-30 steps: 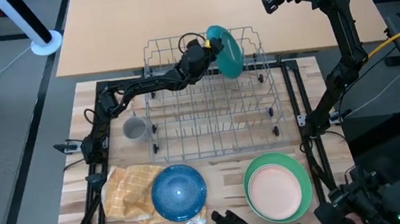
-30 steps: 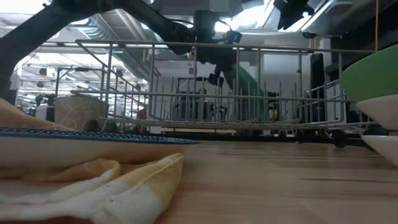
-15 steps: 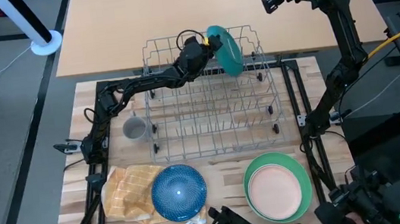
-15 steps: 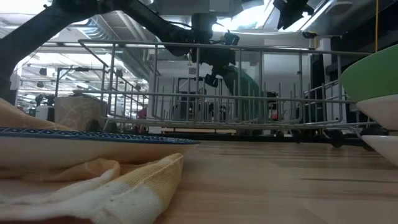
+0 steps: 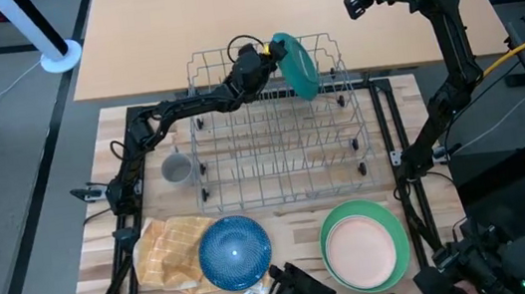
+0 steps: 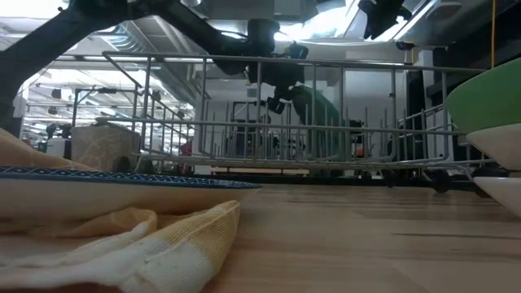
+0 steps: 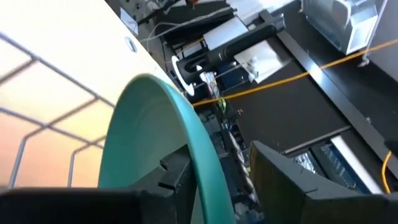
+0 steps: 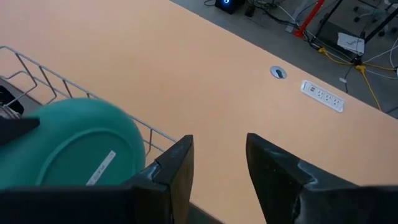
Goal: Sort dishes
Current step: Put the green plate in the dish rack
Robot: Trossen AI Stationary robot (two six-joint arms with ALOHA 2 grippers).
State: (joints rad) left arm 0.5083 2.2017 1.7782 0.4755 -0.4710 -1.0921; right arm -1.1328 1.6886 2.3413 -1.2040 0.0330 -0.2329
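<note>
The teal plate [image 5: 296,65] stands on edge in the back row of the grey wire rack [image 5: 287,179], in the upper middle of the high view, leaning a little so the wires carry it. The left gripper [image 5: 267,59] sits at the plate's rim; in the left wrist view its fingers [image 7: 177,176] straddle the teal edge with a gap on one side, so the grip looks released rather than clenched, the plate apparently resting on the rack alone. Whether a finger touches the rim, I cannot tell.

Lower in the high view wait the blue plate [image 5: 234,253], partly on the yellow checked cloth [image 5: 167,252], and the peach plate [image 5: 361,252] nested in the green plate [image 5: 333,225]; a small grey mug [image 5: 177,168] stands left of the rack.

The right gripper [image 5: 359,0] hovers at upper right, fingers apart, holding nothing.

The low view hides the plate's foot behind the rack wires.
</note>
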